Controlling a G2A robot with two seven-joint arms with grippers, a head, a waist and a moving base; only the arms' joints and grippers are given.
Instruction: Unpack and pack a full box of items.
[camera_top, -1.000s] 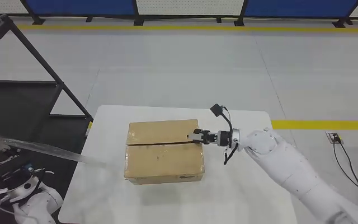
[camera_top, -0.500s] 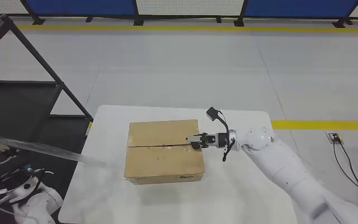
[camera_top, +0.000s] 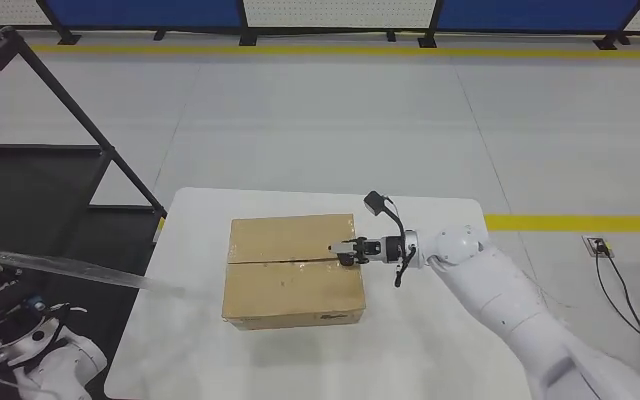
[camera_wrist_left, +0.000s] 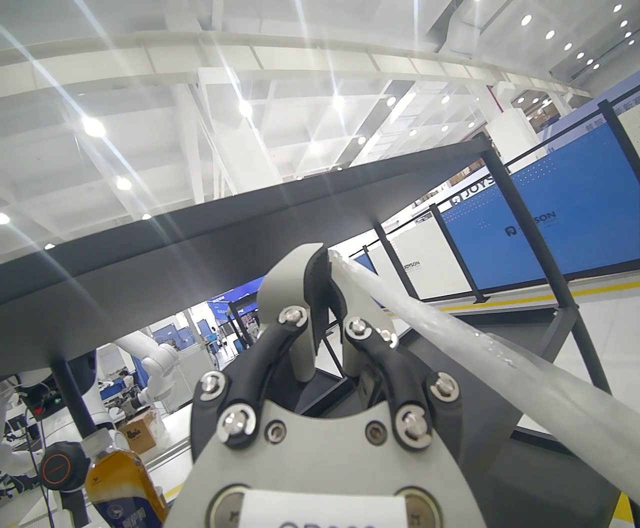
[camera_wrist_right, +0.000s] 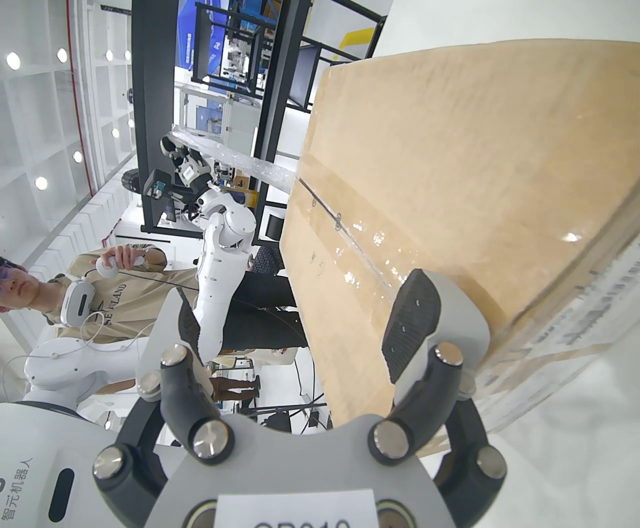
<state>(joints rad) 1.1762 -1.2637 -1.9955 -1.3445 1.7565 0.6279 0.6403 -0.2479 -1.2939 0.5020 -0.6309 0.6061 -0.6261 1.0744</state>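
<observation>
Brown cardboard box (camera_top: 290, 270) sits closed near the middle of the white worktop (camera_top: 420, 340), flaps flat. 1 seam (camera_top: 285, 260) runs along the box top, and glossy clear tape shows along it in the right wrist view. Right pincer (camera_top: 345, 250) is at the right end of that seam, arm coming in from the worktop's right side. Its 2 fingers are spread wide with nothing between them: 1 finger (camera_wrist_right: 415, 320) is over the box top by the edge, the other (camera_wrist_right: 182, 320) is higher above it. Cannot tell if the near finger touches the cardboard (camera_wrist_right: 450, 150). Left pincer (camera_wrist_left: 327, 280) is pressed together on the end of a long clear strip (camera_wrist_left: 475, 345), pinching it between the black pads. The left arm is off the worktop's left side, low in the top view. The strip (camera_top: 90, 272) stretches from there toward the worktop, and its far end is by the worktop's left edge, apart from the box. A black frame (camera_top: 60, 100) stands left of the worktop. An amber bottle (camera_wrist_left: 122, 480) is in the left wrist view, beside the pincer base.
</observation>
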